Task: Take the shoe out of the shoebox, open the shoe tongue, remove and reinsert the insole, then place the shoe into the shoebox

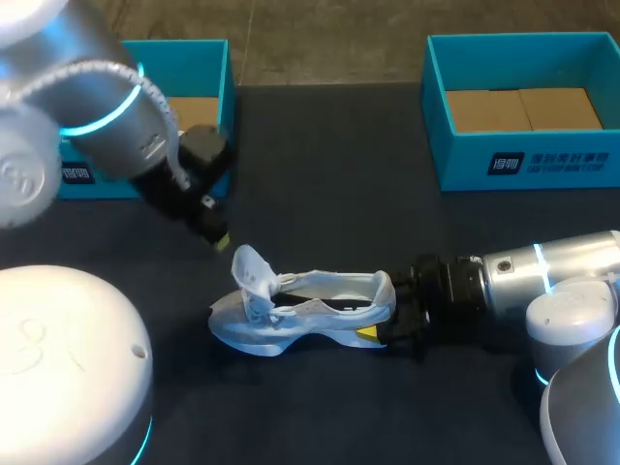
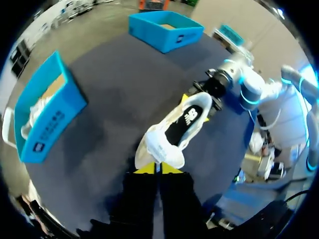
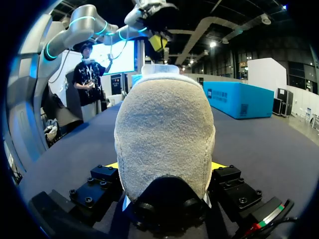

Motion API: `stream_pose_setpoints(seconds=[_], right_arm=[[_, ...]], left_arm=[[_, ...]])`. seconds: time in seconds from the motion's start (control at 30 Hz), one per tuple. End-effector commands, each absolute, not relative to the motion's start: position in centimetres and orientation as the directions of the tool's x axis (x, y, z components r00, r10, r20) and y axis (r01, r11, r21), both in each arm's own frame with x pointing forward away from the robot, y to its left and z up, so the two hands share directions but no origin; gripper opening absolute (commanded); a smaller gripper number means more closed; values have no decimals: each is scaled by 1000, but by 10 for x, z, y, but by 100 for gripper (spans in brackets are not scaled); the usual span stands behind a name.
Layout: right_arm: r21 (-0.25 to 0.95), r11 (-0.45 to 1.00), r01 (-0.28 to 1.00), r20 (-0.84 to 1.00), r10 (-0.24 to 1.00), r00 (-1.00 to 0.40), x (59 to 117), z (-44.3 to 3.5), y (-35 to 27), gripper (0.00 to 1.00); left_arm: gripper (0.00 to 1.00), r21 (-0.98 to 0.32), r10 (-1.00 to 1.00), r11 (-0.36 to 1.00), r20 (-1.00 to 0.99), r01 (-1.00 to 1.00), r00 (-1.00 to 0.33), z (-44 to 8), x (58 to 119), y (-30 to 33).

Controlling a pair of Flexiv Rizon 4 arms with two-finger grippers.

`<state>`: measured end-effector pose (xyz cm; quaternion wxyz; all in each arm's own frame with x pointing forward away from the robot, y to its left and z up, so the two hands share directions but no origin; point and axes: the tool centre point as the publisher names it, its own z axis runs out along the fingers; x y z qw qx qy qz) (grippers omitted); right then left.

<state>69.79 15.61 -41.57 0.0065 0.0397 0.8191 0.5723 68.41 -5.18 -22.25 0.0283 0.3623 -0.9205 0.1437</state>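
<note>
the white shoe [image 1: 300, 315] stands on its sole on the dark table [image 1: 329, 174], tongue [image 1: 250, 269] raised; the right gripper [image 1: 380, 310] is clamped on its heel [image 3: 164, 144] from both sides; the left gripper [image 1: 220, 238], its tips pressed together, hangs just beside the tongue

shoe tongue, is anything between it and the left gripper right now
Nothing visible. The left gripper sits right by the raised shoe tongue, with only open air between them. The right gripper grips the shoe by its heel at the other end, clear of that path.
</note>
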Motion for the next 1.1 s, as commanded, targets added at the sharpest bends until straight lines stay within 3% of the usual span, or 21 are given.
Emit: stream_pose_setpoints(seconds=[0.03, 0.23, 0.43, 0.9, 1.1], right_arm=[[936, 347, 59, 36, 72, -997, 698, -416, 157, 0], [936, 347, 59, 36, 72, -997, 698, -416, 157, 0], [936, 347, 59, 36, 72, -997, 698, -416, 157, 0], [936, 347, 59, 36, 72, -997, 698, -416, 157, 0], [936, 347, 59, 36, 72, -997, 698, -416, 157, 0]], left_arm=[[0, -182, -494, 843, 106, -506, -863, -214, 683, -59], [0, -199, -331, 918, 98, -344, -939, -214, 680, -75], [0, -264, -23, 962, 167, -67, -986, -215, 674, -91], [0, -237, -90, 962, 200, -137, -976, -215, 675, -97], [0, -276, 24, 961, 148, -18, -989, -223, 680, -134]])
